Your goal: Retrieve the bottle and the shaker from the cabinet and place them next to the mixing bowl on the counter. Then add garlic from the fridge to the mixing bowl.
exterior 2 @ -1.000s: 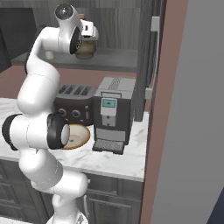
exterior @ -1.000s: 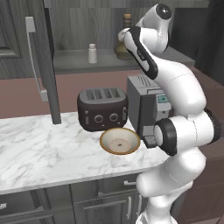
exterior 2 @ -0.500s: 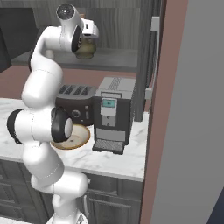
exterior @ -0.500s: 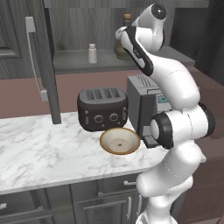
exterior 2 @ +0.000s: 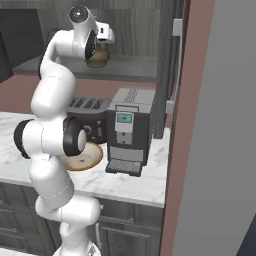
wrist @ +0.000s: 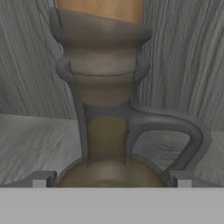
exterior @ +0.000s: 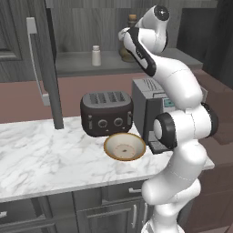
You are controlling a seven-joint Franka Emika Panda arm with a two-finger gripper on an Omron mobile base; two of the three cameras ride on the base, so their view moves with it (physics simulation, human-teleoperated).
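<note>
The bottle is a brown jug with a loop handle and a tan cork, standing on the cabinet shelf. It also shows behind my hand in the right base view. My gripper is open, with one fingertip on each side of the bottle's round belly and close to it. The white shaker stands on the same shelf, left of the bottle. The mixing bowl, tan and empty, sits on the marble counter in front of the toaster. The garlic and the fridge are out of view.
A black toaster and a grey coffee machine stand at the back of the counter, under the shelf. The open cabinet door with its long handle hangs at the left. A tall panel walls off the right.
The arm has drawn upward and the hand has shifted slightly left toward the bottle. The jaws have stayed open. Bottle, shaker and bowl have not moved.
</note>
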